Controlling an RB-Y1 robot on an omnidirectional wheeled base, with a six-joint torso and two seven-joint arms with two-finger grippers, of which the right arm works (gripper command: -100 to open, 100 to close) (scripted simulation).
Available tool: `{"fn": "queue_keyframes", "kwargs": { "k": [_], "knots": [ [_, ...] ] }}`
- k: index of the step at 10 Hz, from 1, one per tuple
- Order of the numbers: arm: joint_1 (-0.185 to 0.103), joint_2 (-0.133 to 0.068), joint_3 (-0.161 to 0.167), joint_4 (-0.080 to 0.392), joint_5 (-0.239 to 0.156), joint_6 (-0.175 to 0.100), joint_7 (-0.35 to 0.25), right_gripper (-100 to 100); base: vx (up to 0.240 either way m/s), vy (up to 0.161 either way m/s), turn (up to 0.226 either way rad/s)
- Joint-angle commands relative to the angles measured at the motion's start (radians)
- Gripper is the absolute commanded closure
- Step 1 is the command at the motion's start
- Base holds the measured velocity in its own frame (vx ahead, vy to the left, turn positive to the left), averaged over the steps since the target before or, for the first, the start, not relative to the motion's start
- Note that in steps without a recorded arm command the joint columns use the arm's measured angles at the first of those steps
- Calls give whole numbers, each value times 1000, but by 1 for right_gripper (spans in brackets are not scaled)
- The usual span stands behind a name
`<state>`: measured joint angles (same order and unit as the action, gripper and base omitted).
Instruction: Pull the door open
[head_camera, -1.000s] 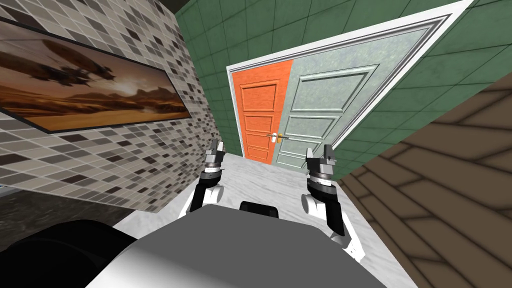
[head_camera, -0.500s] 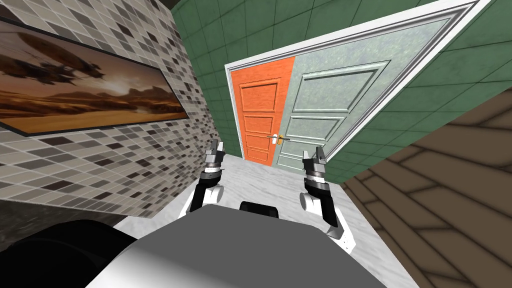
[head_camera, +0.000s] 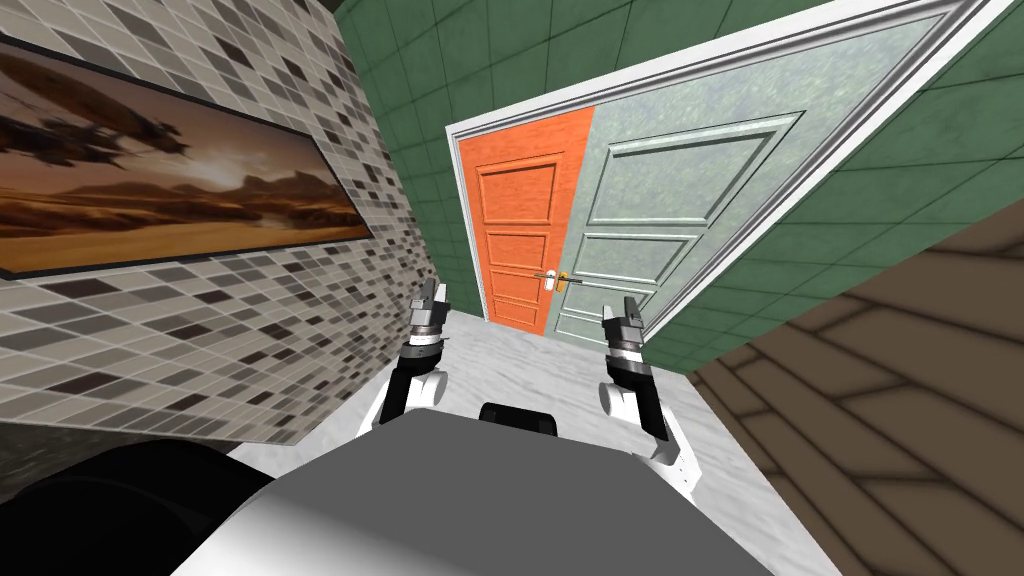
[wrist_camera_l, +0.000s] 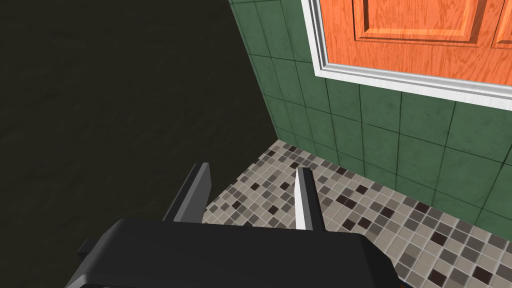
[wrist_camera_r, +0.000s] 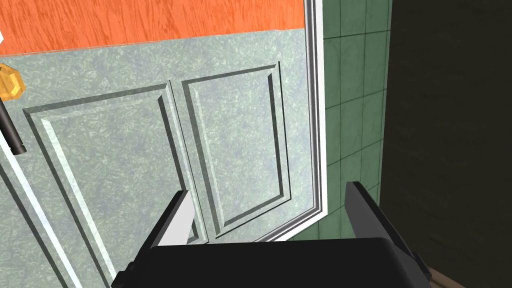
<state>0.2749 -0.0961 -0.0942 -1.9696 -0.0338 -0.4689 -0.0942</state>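
Since the earlier frames you had closed on the door (head_camera: 660, 210), which stood larger in the head view, and your right tool (head_camera: 622, 312) had drawn in toward the middle and turned on its wrist. The step in hand was the approach, and nothing was gripped. The door was the grey-green leaf, shut in its white frame (head_camera: 800, 150) beside an orange leaf (head_camera: 520, 230). Its dark handle (head_camera: 568, 279) sat at the seam between the two, above and ahead of the right tool and well apart from it. Seen from the right wrist, the handle (wrist_camera_r: 11, 131) hung off to one side under a gold rosette (wrist_camera_r: 9, 82), while the tool (wrist_camera_r: 267, 192) stood wide and empty, aimed at the lower panels. The next move, as I judge it, called for lifting and swinging that tool across to bracket the handle before any pull. The right forearm reached forward, raised off the floor (head_camera: 520, 360). Your left tool (head_camera: 430, 297) was held up by the tiled wall (head_camera: 250, 330), its fingers parted more narrowly, holding nothing.
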Motion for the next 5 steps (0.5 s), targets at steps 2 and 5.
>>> {"fn": "queue_keyframes", "kwargs": {
  "k": [2, 5],
  "knots": [
    [-30, -1, -4, 66, -4, 10, 11, -100, 99, -2, 5],
    [-60, -9, -14, 136, -12, 26, 17, -100, 102, 8, 6]
  ]
}}
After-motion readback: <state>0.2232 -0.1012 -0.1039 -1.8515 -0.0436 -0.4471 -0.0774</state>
